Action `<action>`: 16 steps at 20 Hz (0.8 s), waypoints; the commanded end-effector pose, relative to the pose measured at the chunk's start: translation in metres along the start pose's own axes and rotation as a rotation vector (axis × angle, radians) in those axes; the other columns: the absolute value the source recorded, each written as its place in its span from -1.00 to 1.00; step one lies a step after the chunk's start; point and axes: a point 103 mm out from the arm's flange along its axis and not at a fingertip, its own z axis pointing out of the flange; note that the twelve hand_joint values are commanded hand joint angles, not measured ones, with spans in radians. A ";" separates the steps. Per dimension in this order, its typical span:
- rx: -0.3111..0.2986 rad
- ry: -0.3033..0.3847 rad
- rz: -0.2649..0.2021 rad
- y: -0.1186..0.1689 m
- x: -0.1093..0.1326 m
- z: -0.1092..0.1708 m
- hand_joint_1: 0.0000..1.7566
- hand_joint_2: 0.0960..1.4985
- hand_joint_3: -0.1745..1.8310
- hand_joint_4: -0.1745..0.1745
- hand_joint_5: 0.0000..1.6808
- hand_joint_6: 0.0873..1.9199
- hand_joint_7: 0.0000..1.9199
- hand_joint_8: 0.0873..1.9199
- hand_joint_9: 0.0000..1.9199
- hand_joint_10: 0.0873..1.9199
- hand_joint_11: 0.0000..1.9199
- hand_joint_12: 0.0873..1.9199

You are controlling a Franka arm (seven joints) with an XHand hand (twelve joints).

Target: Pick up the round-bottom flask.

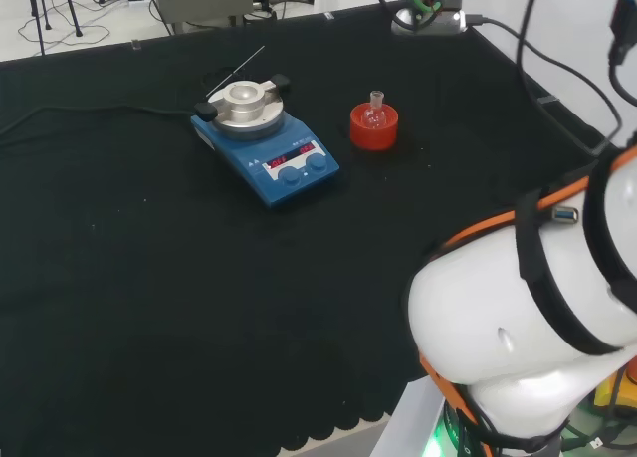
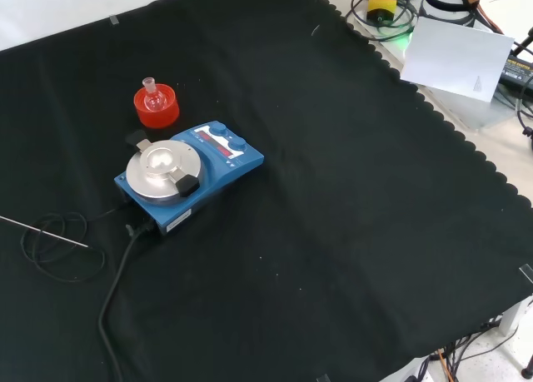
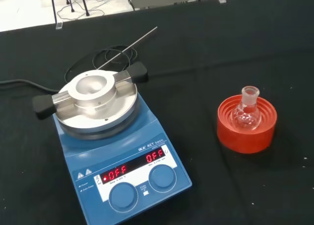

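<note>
Right, I am watching all three feeds. The flask is sitting upright in its red ribbed stand on the black cloth, neck up. It is clear glass; I cannot tell whether anything is in it.

In the head view the stand is sitting just right of the blue stirrer, apart from it, with bare cloth showing between them. In the front view the stand is lying just beyond the stirrer, toward the far left of the cloth, with the flask in it.

The wrist view is showing the flask seated in the middle of the stand, and the stirrer beside it. The stirrer is carrying a round metal block with black handles at two sides. A thin rod and a black cable are lying on the cloth behind it.

The arm's white link is looming at the near right of the head view. As for the fingers, I cannot tell how they are standing.
</note>
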 end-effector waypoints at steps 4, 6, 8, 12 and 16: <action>-0.034 0.086 0.029 0.099 -0.046 0.046 -0.64 0.61 -0.64 -0.09 -0.68 -1.00 -0.90 -0.60 -0.89 -0.40 -1.00 -0.08; -0.035 0.093 0.044 0.108 -0.057 0.056 -0.61 0.59 -0.64 -0.10 -0.68 -1.00 -0.89 -0.59 -0.88 -0.39 -1.00 -0.06; -0.045 0.104 0.059 0.115 -0.067 0.066 -0.57 0.57 -0.65 -0.11 -0.67 -1.00 -0.88 -0.58 -0.86 -0.39 -1.00 -0.04; -0.063 0.117 0.071 0.123 -0.084 0.082 -0.51 0.53 -0.64 -0.15 -0.65 -1.00 -0.85 -0.56 -0.84 -0.37 -1.00 0.02; -0.076 0.145 0.081 0.127 -0.097 0.097 -0.40 0.44 -0.64 -0.17 -0.62 -1.00 -0.83 -0.52 -0.79 -0.35 -1.00 0.10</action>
